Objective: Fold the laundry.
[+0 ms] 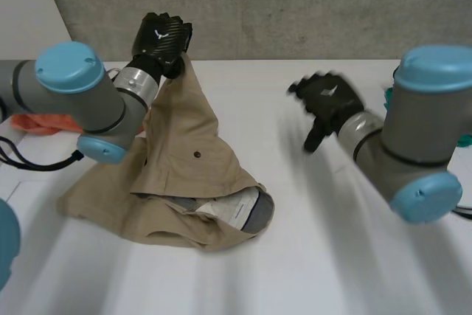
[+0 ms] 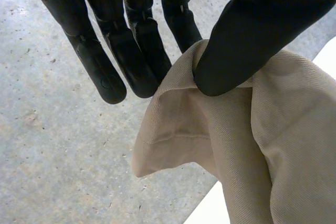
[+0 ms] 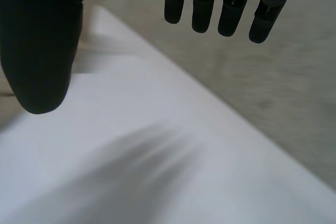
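Observation:
A tan pair of trousers [image 1: 188,182] lies bunched on the white table [image 1: 332,256], one corner pulled up high. My left hand [image 1: 162,38] is raised at the back left, shut on that corner. In the left wrist view the thumb [image 2: 247,45] presses the tan cloth [image 2: 247,145] against the fingers [image 2: 142,61]. My right hand [image 1: 328,101] hovers above the table to the right of the trousers, open and holding nothing. In the right wrist view its fingers [image 3: 226,3] and thumb [image 3: 42,51] are spread over bare table [image 3: 157,171].
An orange cloth [image 1: 40,123] lies at the left edge behind my left arm. A teal item [image 1: 389,94] peeks out behind my right arm. A grey wall [image 1: 295,5] stands behind the table's far edge.

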`<act>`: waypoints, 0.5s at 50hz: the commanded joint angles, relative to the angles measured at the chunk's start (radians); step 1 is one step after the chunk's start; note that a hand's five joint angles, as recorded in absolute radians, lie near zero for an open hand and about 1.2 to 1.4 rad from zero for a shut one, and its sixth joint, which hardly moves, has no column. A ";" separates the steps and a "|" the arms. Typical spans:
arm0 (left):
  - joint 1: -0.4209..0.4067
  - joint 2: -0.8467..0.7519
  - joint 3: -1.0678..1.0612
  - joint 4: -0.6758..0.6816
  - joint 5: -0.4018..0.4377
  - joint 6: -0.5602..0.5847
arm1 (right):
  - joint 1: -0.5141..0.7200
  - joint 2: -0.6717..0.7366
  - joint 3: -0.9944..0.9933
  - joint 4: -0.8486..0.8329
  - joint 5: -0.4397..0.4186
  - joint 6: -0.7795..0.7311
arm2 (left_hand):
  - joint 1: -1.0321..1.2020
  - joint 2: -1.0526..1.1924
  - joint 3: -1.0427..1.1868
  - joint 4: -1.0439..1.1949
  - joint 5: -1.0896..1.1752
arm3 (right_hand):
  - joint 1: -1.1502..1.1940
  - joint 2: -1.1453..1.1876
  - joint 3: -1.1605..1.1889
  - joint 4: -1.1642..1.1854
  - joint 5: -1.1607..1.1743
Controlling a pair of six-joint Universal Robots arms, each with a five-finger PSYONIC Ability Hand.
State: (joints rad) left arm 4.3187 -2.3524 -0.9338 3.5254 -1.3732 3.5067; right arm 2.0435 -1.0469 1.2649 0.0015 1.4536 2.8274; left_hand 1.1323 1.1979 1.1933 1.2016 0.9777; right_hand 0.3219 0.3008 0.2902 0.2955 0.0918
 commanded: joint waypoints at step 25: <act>0.021 0.218 -0.252 -0.020 0.000 -0.006 | 0.133 0.188 -0.022 -0.210 0.163 -0.008 | 0.264 0.198 0.203 0.195 0.244 | 1.074 1.095 1.106 1.101 1.130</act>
State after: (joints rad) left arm 4.3370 -2.1725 -1.1485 3.5255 -1.3744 3.5011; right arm 2.2338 -0.7824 1.2225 -0.2056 1.4477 2.8080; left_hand 1.1323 1.1980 1.1933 1.2016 0.9777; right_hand 1.1347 1.1811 1.1878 1.1946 0.9803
